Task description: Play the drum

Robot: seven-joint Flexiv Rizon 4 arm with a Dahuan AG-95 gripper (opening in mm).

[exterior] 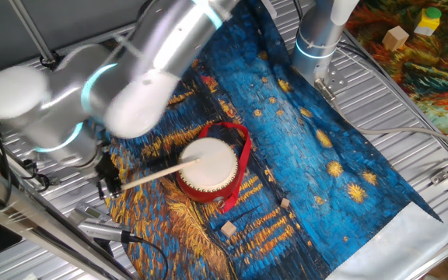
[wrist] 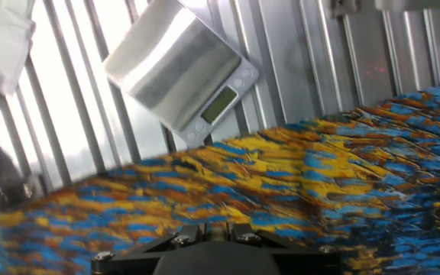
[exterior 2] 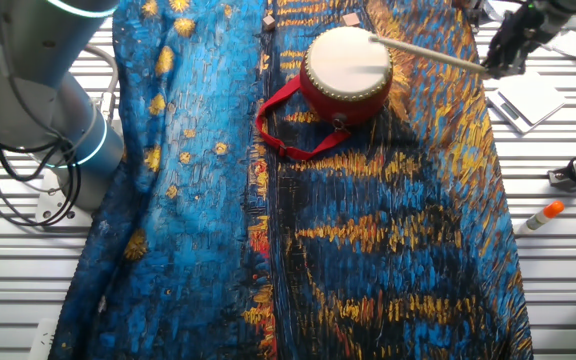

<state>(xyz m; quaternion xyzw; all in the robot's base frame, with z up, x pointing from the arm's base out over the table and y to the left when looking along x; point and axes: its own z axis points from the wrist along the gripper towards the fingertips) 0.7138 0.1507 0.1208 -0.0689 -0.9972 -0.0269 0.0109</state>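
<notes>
Drum (exterior: 208,166) sits mid-cloth (exterior: 341,155), stick (exterior: 155,175) tip on its skin

The counter (exterior 2: 568,250) is ribbed metal slats, largely draped with a blue and yellow painted cloth (exterior 2: 388,230). On the cloth, off to one side of the pincer (exterior 2: 508,45), sits the drum (exterior 2: 346,72). Near the pincer, a silver scale (wrist: 178,72) rests on bare slats.

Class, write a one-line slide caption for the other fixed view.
Gripper holds a stick whose tip lies over the drum on a painted cloth.
</notes>
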